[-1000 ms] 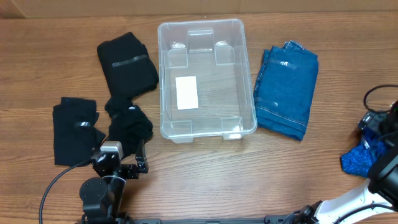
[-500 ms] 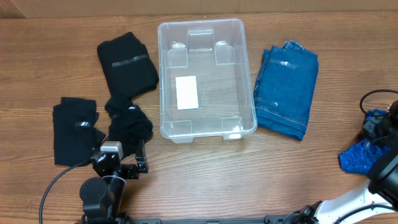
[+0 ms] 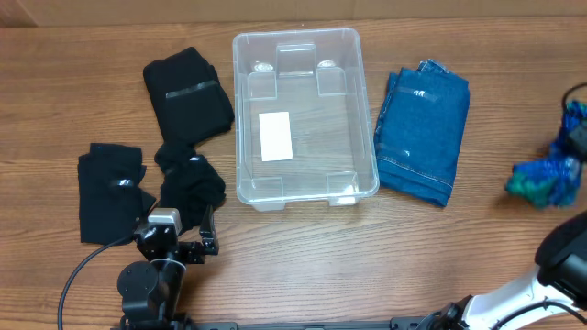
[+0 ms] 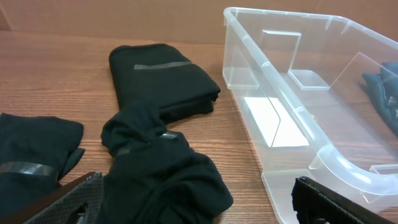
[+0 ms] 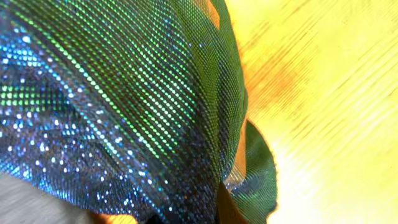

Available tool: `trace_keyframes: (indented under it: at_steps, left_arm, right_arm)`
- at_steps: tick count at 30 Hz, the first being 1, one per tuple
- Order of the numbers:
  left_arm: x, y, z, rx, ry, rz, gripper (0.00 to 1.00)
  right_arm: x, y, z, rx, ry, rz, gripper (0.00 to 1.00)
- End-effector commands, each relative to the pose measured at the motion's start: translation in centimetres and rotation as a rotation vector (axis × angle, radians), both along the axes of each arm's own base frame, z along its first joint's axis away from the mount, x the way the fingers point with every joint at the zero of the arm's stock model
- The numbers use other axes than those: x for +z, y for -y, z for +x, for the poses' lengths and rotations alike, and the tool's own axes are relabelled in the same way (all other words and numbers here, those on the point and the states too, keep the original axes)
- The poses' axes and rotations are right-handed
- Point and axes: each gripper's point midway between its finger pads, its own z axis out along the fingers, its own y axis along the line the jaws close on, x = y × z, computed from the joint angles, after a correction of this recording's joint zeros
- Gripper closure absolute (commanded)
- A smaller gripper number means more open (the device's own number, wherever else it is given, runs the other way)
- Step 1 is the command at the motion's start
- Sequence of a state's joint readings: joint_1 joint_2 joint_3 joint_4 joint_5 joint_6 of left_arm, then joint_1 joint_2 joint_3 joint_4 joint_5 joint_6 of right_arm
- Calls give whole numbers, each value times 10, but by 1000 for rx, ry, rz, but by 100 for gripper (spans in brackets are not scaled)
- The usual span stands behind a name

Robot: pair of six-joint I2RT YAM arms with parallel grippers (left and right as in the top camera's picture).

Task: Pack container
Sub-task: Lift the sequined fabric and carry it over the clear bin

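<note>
The clear container [image 3: 240, 119] stands empty at the table's centre, a white label [image 3: 275, 136] on its base; its near wall [image 4: 292, 93] also shows in the left wrist view. At the far right edge my right gripper [image 3: 569, 151] is shut on a sparkly blue-green cloth [image 3: 546, 180] that hangs from it. That cloth [image 5: 124, 99] covers much of the right wrist view and hides the fingers. My left gripper [image 4: 196, 211] stays open low at the front left, its fingers just in front of a crumpled black garment [image 4: 161, 174].
A folded black garment [image 3: 188, 92] lies left of the container, the crumpled one [image 3: 191, 179] in front of it and another black piece [image 3: 110, 188] further left. Folded blue jeans [image 3: 424, 133] lie just right of the container.
My right gripper has shut on the sparkly cloth and raised it, carrying it toward the table's far side. The left arm and everything else have stayed still.
</note>
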State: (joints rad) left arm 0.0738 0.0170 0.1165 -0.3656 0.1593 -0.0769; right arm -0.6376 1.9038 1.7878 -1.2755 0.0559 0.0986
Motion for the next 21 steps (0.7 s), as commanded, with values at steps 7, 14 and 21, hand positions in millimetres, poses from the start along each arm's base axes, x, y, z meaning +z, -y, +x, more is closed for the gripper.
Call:
trace_keyframes:
  at_steps: [7, 14, 21]
  left_arm:
    - [-2, -3, 1, 18, 2, -6, 0]
    - [-2, -3, 1, 18, 2, -6, 0]
    - [-2, -3, 1, 18, 2, -6, 0]
  right_arm:
    - [129, -141, 87, 385, 260, -114, 96]
    - [178, -311, 124, 810, 477, -138, 96]
    - [182, -425, 118, 1370, 540, -295, 96]
